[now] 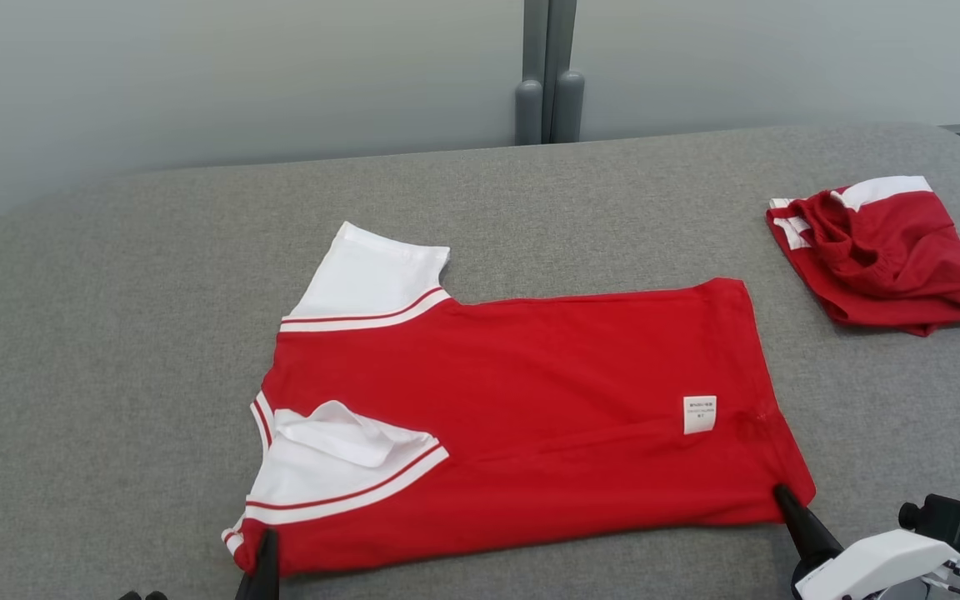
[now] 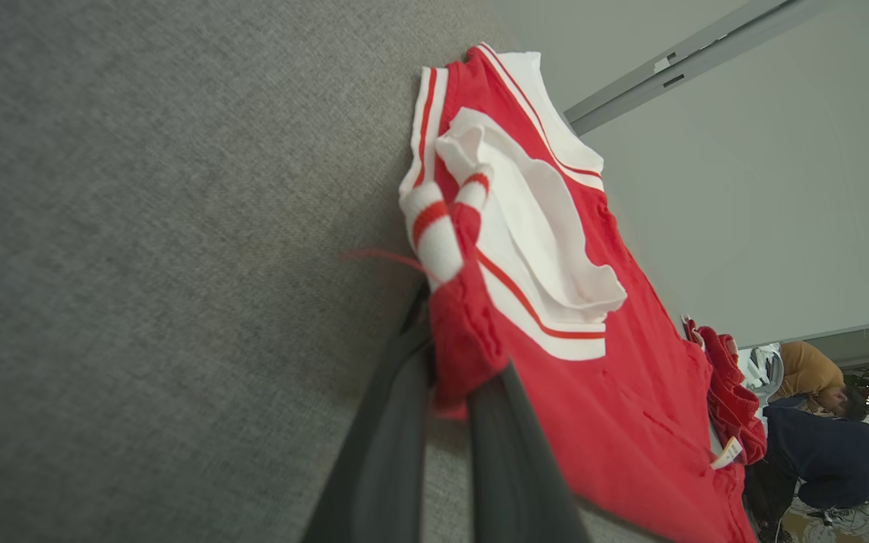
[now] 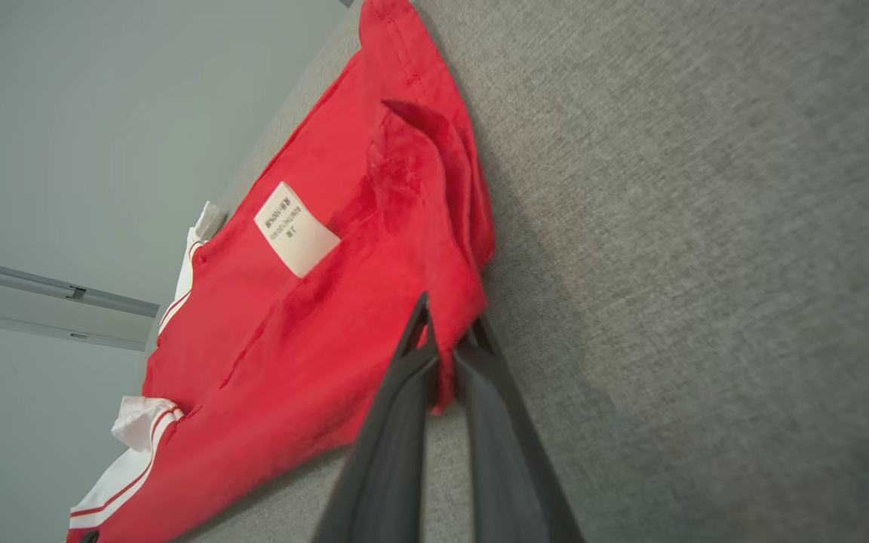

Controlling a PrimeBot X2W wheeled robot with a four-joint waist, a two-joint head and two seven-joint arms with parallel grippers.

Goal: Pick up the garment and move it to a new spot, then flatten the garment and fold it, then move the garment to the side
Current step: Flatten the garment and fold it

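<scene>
Red garment [image 1: 530,392] lay spread on grey table [image 1: 113,333], left gripper [image 1: 267,537] clamped on its shoulder corner, right gripper [image 1: 780,493] clamped on its hem corner.

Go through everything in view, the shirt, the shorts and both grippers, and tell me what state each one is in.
red shirt: spread flat on the grey table, near sleeve lying over its body, white label showing.
left gripper: shut on the shirt's near corner at the collar end.
right gripper: shut on the shirt's near corner at the hem end.
red shorts: loosely folded, lying apart at the table's far right.
</scene>
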